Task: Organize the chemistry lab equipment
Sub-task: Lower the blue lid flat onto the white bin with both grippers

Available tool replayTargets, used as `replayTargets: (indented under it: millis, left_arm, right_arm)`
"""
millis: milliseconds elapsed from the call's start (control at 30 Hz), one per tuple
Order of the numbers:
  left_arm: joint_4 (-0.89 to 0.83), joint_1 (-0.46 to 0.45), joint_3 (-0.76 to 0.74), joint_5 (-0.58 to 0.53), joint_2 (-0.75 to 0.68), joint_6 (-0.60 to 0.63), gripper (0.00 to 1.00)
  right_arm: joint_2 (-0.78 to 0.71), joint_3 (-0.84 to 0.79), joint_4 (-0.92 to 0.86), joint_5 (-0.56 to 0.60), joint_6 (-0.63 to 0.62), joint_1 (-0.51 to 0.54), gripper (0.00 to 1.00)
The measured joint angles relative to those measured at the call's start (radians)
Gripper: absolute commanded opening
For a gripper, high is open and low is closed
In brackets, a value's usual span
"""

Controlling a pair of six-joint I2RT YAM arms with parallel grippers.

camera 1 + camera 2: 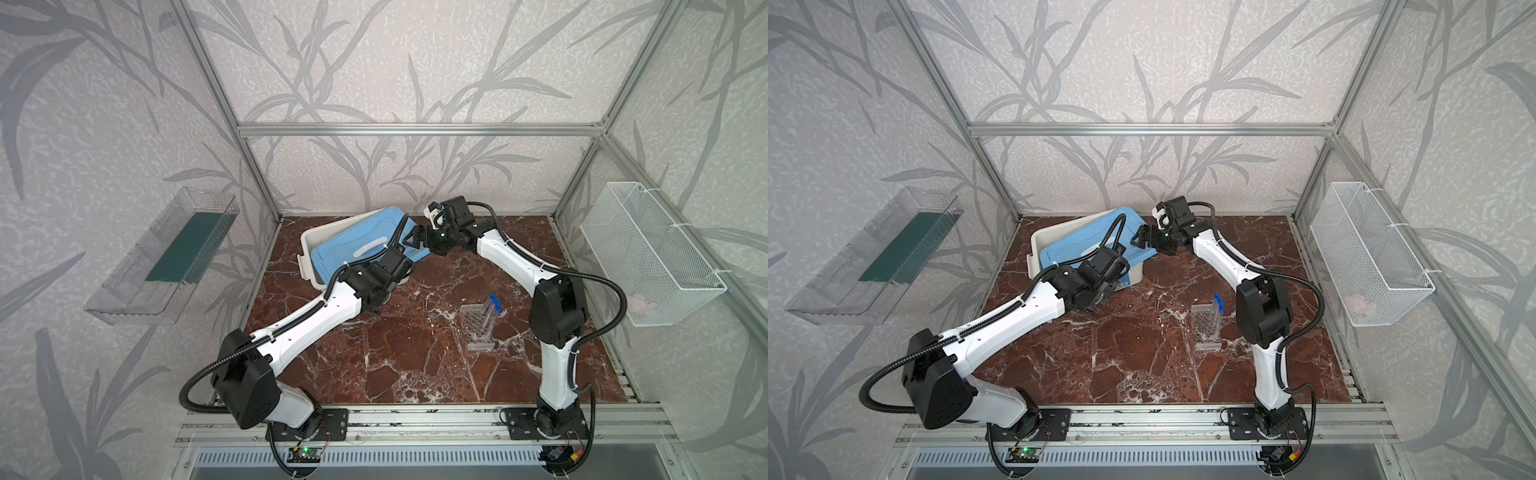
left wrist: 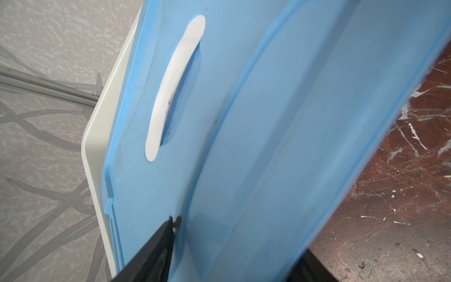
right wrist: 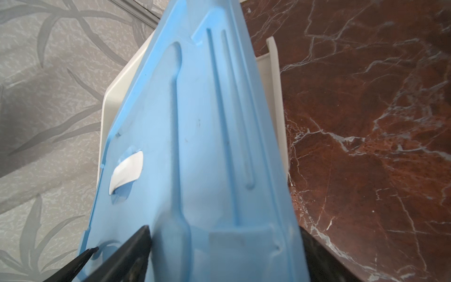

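A clear honeycomb-holed rack (image 1: 478,330) (image 1: 1205,328) stands on the marble table at the right of centre. Blue-capped tubes (image 1: 494,307) (image 1: 1217,309) stand in it. At the back left sits a large white box (image 1: 306,253) (image 1: 1034,249), with its blue lid (image 1: 357,241) (image 1: 1077,245) tilted across it. My right gripper (image 1: 413,241) (image 3: 224,230) is open at the lid's raised right end. In the left wrist view my left gripper (image 2: 236,239) is open, its fingers wide apart on either side of the lid's near edge. In both top views its own wrist hides it.
A white wire basket (image 1: 648,253) hangs on the right wall with something pale pink in it. A clear plastic tray (image 1: 166,257) with a green floor hangs on the left wall. Aluminium frame posts stand at the table's back corners.
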Motion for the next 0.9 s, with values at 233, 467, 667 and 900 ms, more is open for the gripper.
replayTargets:
  millis: [233,467,667,900]
  left_arm:
    - [0.007,0.002,0.0,-0.051,0.029,-0.095,0.73]
    - [0.003,0.021,0.003,-0.021,0.037,-0.161,0.73]
    - [-0.011,0.061,0.043,0.17,-0.063,-0.243,0.76]
    - [-0.023,0.266,0.109,0.323,-0.158,-0.358,0.75]
  right_arm:
    - [-0.006,-0.05,0.015,0.026,0.007,0.0,0.89]
    - [-0.01,-0.048,0.025,0.055,-0.005,0.01,0.89]
    - [-0.01,0.017,-0.027,0.093,-0.043,0.025,0.89]
    - [0.005,0.083,-0.08,0.135,-0.063,0.059,0.89]
